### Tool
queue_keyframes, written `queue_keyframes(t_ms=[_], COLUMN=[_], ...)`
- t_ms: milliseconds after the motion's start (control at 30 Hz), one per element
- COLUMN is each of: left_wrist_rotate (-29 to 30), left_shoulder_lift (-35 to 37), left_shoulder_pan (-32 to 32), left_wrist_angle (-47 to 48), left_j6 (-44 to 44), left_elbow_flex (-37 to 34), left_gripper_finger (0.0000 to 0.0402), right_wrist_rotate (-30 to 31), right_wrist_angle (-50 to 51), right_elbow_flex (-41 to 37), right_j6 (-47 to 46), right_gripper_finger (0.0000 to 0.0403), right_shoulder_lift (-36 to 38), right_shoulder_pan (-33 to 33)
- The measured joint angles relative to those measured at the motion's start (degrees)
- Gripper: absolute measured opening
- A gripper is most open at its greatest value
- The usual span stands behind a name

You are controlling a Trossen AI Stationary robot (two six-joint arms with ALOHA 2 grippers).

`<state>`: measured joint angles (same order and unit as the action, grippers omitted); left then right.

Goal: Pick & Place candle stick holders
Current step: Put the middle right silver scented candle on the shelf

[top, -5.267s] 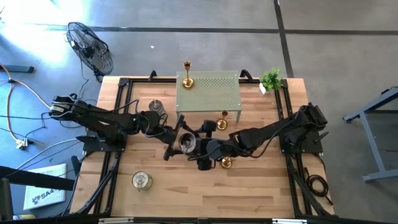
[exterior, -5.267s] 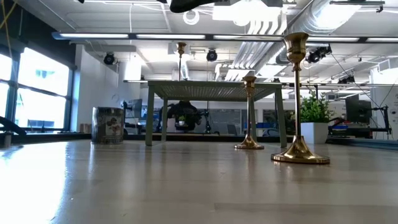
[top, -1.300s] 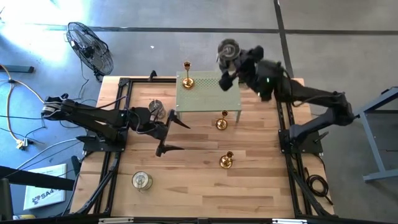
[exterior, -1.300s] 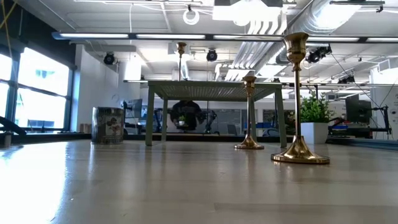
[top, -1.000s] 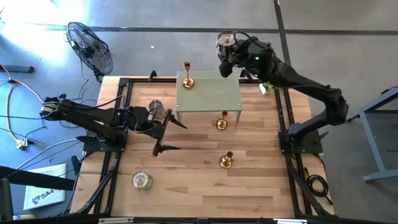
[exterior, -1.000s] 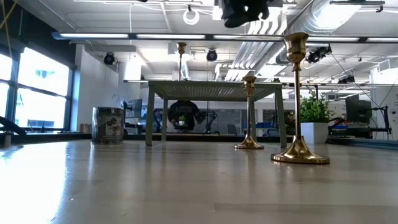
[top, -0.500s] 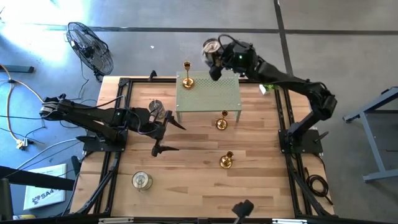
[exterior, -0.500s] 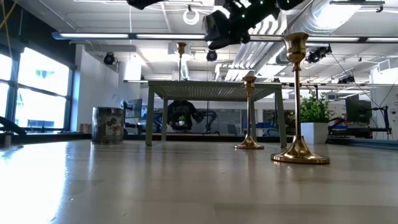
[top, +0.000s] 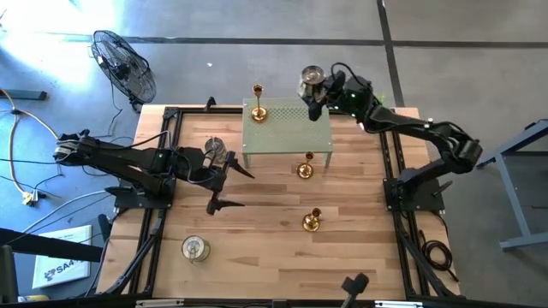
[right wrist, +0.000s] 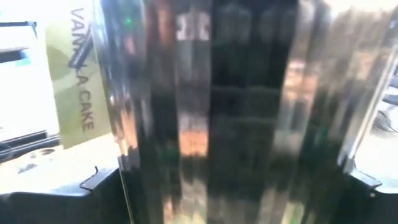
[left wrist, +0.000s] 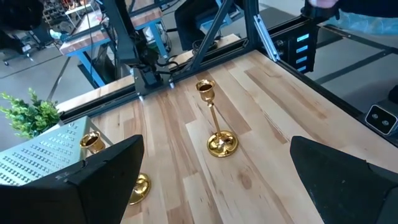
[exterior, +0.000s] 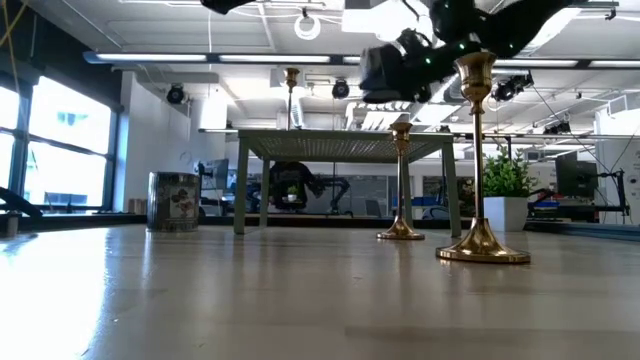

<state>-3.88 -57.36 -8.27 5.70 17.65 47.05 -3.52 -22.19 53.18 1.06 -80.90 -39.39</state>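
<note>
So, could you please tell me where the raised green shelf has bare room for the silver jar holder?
The green shelf is bare except for a gold candlestick at its far-left corner. The right end effector holds the silver jar holder over the far-right corner. Below its front-right corner stands another gold holder.

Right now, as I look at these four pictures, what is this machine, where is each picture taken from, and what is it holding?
It is a robot with two dark arms at a wooden table. One camera looks straight down, one sits at table-top height, and one rides on each wrist.

The right gripper is up in the air near the far edge of the small green stand, shut on a silver candle holder; its wrist camera is filled by that shiny jar. The left gripper hangs open and empty over the table's left half, beside another silver holder.

A third silver holder stands near the front. Gold candlesticks stand on the stand, beside it and in the middle. A small plant sits at the far right corner.
</note>
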Motion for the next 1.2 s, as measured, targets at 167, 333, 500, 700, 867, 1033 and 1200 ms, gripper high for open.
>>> queue_keyframes(t_ms=[167,333,500,700,867,1033,1200], left_wrist_rotate=[0.02,0.83,1.91,1.95,1.95,1.95,1.95], left_shoulder_lift=[0.00,0.00,0.00,0.00,0.00,-0.02,-0.02], left_shoulder_pan=[0.00,0.00,0.00,0.00,0.00,0.00,0.00], left_wrist_angle=[0.01,-0.06,-0.12,-0.13,-0.23,-0.23,-0.29], left_j6=[0.02,0.02,0.02,0.02,0.02,0.02,0.02], left_elbow_flex=[0.00,0.00,0.00,0.00,0.02,0.02,0.07], left_gripper_finger=[0.0399,0.0399,0.0399,0.0399,0.0399,0.0399,0.0399], right_wrist_rotate=[-3.81,-3.89,-1.17,-2.74,-2.80,-3.10,-3.05], right_wrist_angle=[-6.49,-10.01,-12.92,-15.49,-14.24,-13.86,-18.39], right_elbow_flex=[-6.69,-11.34,-14.90,-16.64,-16.61,-16.61,-16.41], right_j6=[-2.56,-2.79,-5.23,-5.44,-4.30,-3.69,-3.61], right_gripper_finger=[0.0349,0.0349,0.0349,0.0349,0.0349,0.0349,0.0349], right_shoulder_lift=[0.43,0.27,0.12,-0.20,-0.41,-3.44,-7.32], right_shoulder_pan=[-3.20,-5.07,-6.94,-6.79,-5.45,-4.00,-3.24])
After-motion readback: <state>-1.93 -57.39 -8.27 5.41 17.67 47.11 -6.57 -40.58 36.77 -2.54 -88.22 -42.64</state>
